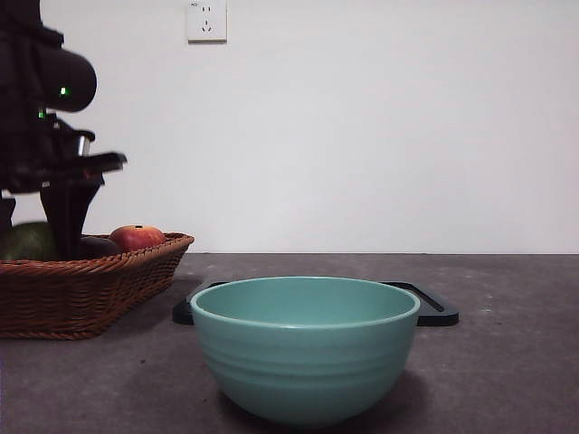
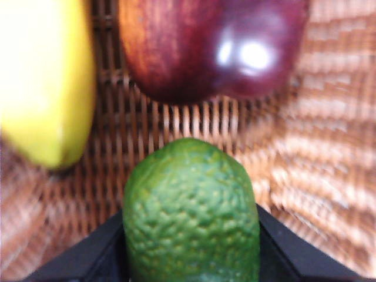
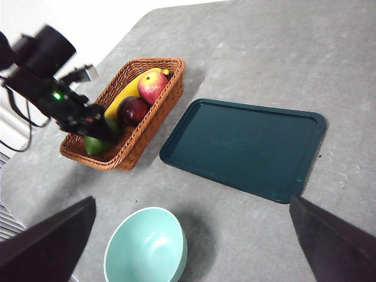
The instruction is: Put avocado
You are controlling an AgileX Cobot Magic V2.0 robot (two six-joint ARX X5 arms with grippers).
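The avocado [image 2: 191, 217] is green and bumpy-skinned and lies at one end of the wicker basket [image 2: 329, 176]. My left gripper [image 2: 191, 258] is down in the basket, shut on the avocado, with one black jaw pressed against each side. In the front view the avocado [image 1: 27, 242] shows at the far left between the dark fingers of the left gripper [image 1: 36, 237]. The right wrist view shows the same grip from high above, with the avocado [image 3: 94, 145] under the left gripper [image 3: 98, 132]. My right gripper [image 3: 194, 252] hangs open far above the table, holding nothing.
The basket [image 3: 126, 111] also holds a banana [image 2: 41, 76], a dark purple fruit [image 2: 252, 53] and a red apple [image 1: 136, 237]. A dark green tray [image 3: 244, 147] lies beside the basket. A mint bowl [image 1: 305, 348] stands in front of the tray.
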